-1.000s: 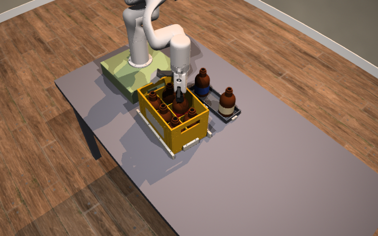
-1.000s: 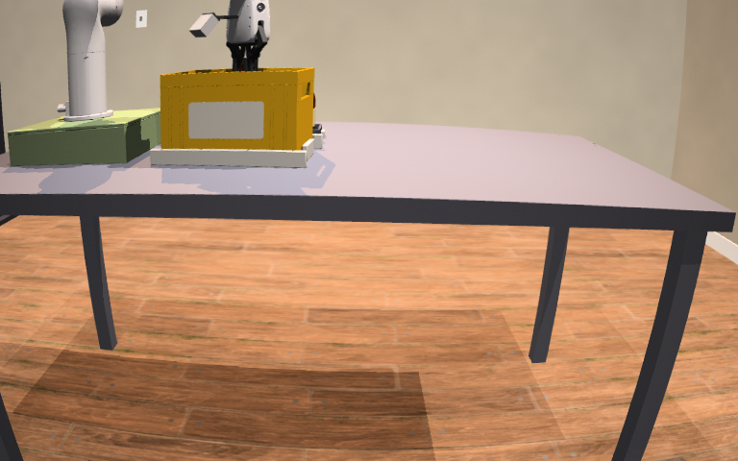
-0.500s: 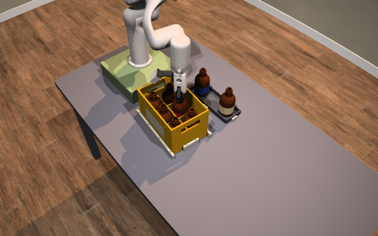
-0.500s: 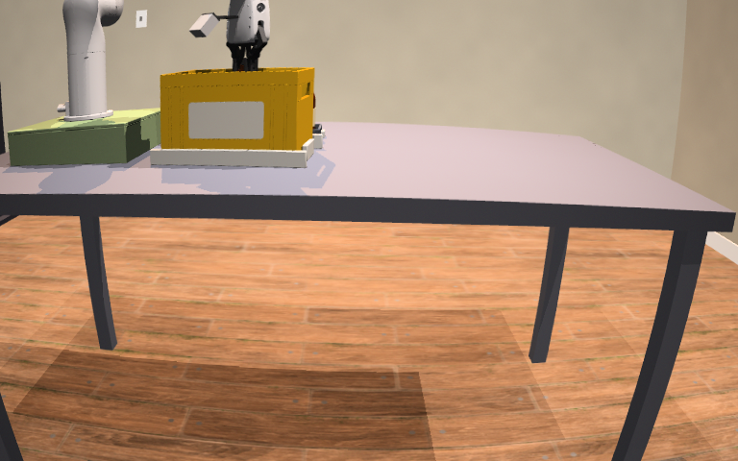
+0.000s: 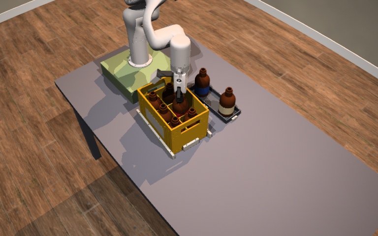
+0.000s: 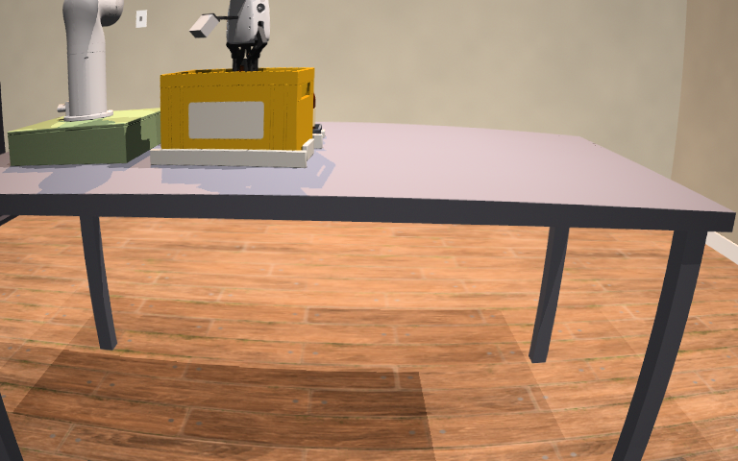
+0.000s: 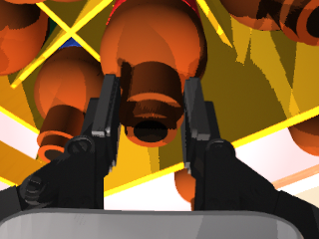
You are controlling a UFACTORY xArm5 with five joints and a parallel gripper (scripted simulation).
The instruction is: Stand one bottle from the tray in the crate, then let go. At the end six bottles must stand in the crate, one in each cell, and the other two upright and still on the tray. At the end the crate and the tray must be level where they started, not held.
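Note:
My gripper (image 5: 179, 98) (image 6: 247, 63) (image 7: 152, 95) is shut on the neck of a brown bottle with a red label (image 5: 180, 107) (image 7: 155, 40). It holds the bottle upright in a cell on the tray side of the yellow crate (image 5: 192, 132) (image 6: 282, 109) (image 7: 262, 100), its top higher than the others. Several more brown bottles stand in the other cells, such as one (image 5: 152, 98) at the far left. On the dark tray (image 5: 232, 117) right of the crate stand a blue-label bottle (image 5: 202, 82) and a cream-label bottle (image 5: 227, 102), both upright. The crate hides the tray in the low side view.
The crate sits between white stop rails (image 5: 154, 133) (image 6: 228, 157) on the grey table (image 5: 265, 166). The arm's green base block (image 5: 125, 73) (image 6: 70, 141) stands just behind the crate. The table's left edge is close to the crate.

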